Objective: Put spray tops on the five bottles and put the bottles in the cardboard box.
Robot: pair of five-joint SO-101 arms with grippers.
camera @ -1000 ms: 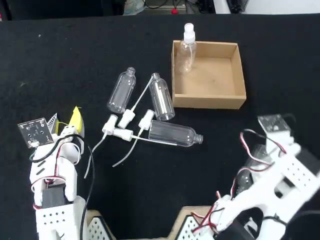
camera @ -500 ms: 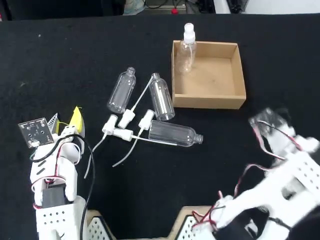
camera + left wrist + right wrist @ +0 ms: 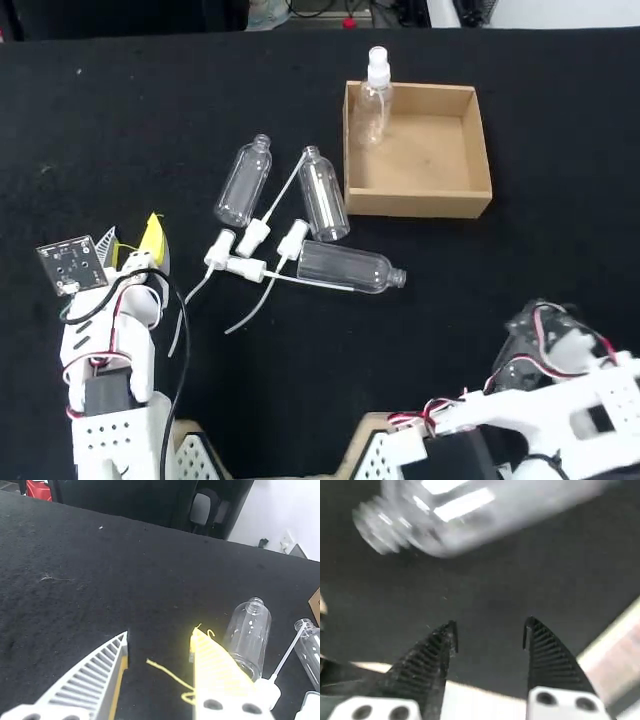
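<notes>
One capped bottle (image 3: 374, 100) stands in the cardboard box (image 3: 415, 203). The other bottles (image 3: 323, 193) lie bare, tops (image 3: 255, 236) loose. The left gripper (image 3: 160, 632) and right gripper (image 3: 490, 622) hold nothing, fingers apart.

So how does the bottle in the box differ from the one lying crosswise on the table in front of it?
The bottle in the box carries a white spray top; the crosswise bottle has a bare, open neck. The first stands in a corner of the cardboard box; the second lies on its side on the black table, outside it. Both are clear and similar in shape.
</notes>
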